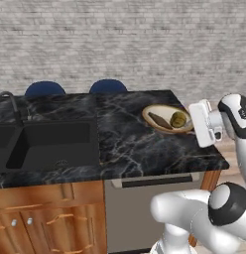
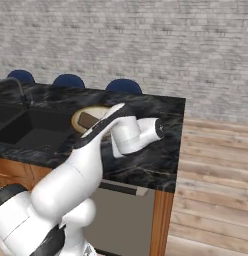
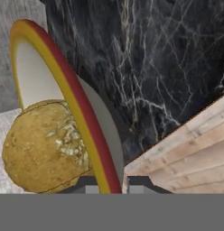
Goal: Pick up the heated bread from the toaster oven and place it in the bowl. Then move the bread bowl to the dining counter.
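The bowl [image 1: 151, 110], cream with a yellow-gold rim, is held in the air above the right end of the dining counter [image 1: 126, 141]. In it lie the heated bread [image 1: 178, 119], a rounded golden lump, and a flat dark brown piece [image 1: 159, 120]. My gripper [image 1: 191, 126] reaches in from the right and is shut on the bowl's right rim. In the hand view the rim [image 3: 64, 76] runs between my fingertips [image 3: 92, 186], the bread [image 3: 44, 149] lies just inside it, and the gripper [image 3: 111, 186] sits at its near end. The toaster oven is out of view.
A dark built-in sink [image 1: 50, 141] with a faucet [image 1: 13, 104] takes up the counter's left part. Three blue stools [image 1: 108, 86] stand behind the counter before a grey brick wall. The counter's right edge is close to the bowl, with wooden floor [image 2: 211, 165] beyond.
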Robot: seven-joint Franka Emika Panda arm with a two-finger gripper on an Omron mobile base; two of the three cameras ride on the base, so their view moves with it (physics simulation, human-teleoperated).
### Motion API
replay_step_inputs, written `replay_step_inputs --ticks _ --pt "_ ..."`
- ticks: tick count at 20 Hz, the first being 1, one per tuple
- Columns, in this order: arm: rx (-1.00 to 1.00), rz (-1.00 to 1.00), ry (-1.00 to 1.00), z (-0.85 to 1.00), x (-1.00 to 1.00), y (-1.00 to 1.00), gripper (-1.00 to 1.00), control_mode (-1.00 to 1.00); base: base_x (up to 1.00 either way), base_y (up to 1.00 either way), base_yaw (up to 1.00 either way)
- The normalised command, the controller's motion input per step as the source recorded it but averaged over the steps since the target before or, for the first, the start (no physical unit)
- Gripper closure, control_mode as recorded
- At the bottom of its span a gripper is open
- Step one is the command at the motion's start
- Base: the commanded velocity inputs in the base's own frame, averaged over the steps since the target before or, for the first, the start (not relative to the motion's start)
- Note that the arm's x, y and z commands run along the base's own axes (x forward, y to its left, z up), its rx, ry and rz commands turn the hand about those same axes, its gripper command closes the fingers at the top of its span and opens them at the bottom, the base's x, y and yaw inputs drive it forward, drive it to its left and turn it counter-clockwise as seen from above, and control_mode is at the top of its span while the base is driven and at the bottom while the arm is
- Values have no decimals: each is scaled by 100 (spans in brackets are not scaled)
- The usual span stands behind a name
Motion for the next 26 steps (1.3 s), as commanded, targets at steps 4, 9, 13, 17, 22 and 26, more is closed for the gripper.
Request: replay_step_inputs --ticks 4,9,13,17,22,26 --pt "0 0 0 -3 25 0 100 -100 0 0 0" --pt "-2 0 2 -30 58 5 100 -100 0 0 0" --pt "0 0 3 -53 60 11 100 -100 0 0 0" --pt "0 0 4 -49 59 14 100 -100 0 0 0" --pt "-4 0 3 -41 60 19 100 -100 0 0 0" --pt "-11 0 4 -47 47 25 100 -100 0 0 0"
